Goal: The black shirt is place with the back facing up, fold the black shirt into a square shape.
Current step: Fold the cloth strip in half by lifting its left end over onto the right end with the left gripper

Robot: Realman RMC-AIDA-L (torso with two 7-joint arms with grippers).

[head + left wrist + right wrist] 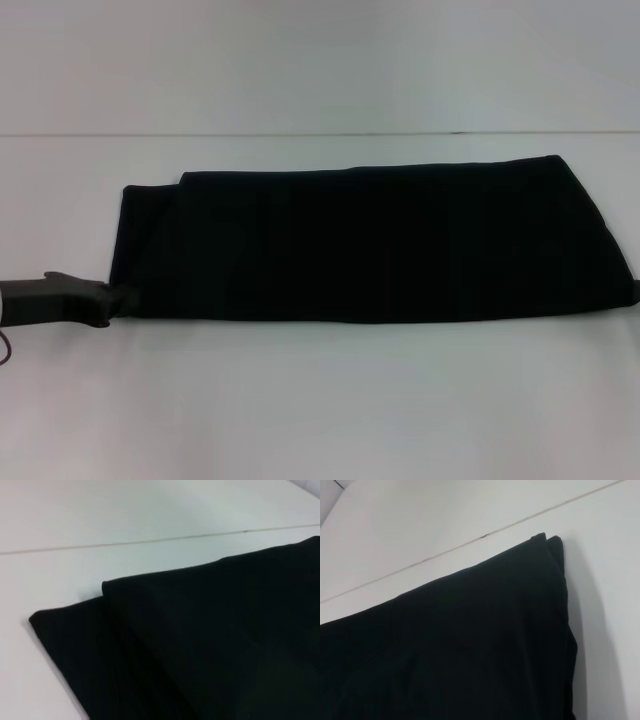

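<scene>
Black shirt: the black shirt (370,245) lay flat on the white desk (320,410), spread across the middle from left to right as a long band, clearly wider than it was deep.

Folds done: the sleeves and sides no longer stuck out, so the lengthwise folding looked finished (a judgement from the straight near and far edges). At the left end a lower layer jutted out past the upper one, seen as a step in the cloth in the left wrist view (75,630). At the far right corner two layer edges sat almost flush (552,542).

Folds left: the shape was a band, not a square; at least one fold of one end over the other seemed still needed, perhaps more.

Left gripper: the left gripper (118,300) sat low at the near left corner of the shirt, touching or just beside the cloth edge. Its jaws were closed; whether they were pinching the fabric could not be told, black on black.

Right gripper: only a sliver of something dark showed at the right edge by the near right corner, too little to name; its jaws were closed, but whether they held cloth could not be told.

Risk: the offset layers at the left end might skew the next fold.
</scene>
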